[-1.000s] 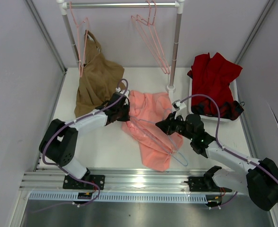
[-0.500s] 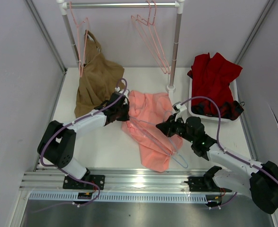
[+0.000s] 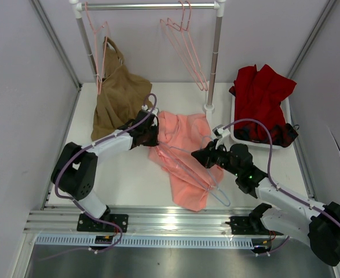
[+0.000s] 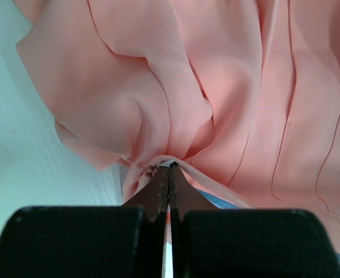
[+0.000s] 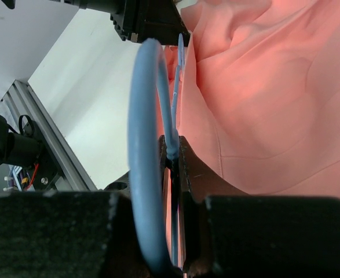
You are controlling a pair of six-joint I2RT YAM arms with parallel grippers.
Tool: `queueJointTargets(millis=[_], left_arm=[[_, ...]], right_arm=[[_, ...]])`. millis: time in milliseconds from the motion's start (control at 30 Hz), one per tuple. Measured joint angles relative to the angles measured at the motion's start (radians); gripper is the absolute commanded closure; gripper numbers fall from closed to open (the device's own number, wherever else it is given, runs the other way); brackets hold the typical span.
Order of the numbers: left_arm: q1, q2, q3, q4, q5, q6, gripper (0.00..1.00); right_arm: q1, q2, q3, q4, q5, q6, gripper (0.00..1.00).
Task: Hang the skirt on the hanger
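Observation:
The salmon-pink skirt (image 3: 184, 156) lies spread on the white table between both arms. The light blue wire hanger (image 3: 216, 194) lies over it, running from the skirt's upper left to its lower right. My left gripper (image 3: 153, 134) is shut on the skirt's left edge; in the left wrist view its jaws (image 4: 169, 169) pinch a fold of the skirt (image 4: 175, 92), with a blue strip of hanger (image 4: 219, 200) beside them. My right gripper (image 3: 197, 154) is shut on the hanger's wire (image 5: 174, 119) near its hook (image 5: 142, 150), above the skirt (image 5: 262, 98).
A clothes rail (image 3: 152, 6) stands at the back with pink wire hangers (image 3: 184, 49) and a tan-brown garment (image 3: 117, 95) hung on it. A dark red garment (image 3: 262, 95) lies in a white tray (image 3: 242, 139) at the right. Rack post foot (image 3: 209, 108) stands behind the skirt.
My left gripper has stayed almost still at the skirt's edge. My right gripper has stayed almost still with the hanger.

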Motion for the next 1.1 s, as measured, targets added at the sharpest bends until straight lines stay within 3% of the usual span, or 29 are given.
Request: queueJointTargets(millis=[1100], left_arm=[[0.010, 0.010, 0.031, -0.029, 0.053, 0.002, 1.00]], right_arm=[[0.014, 0.039, 0.000, 0.008, 0.010, -0.017, 1.00]])
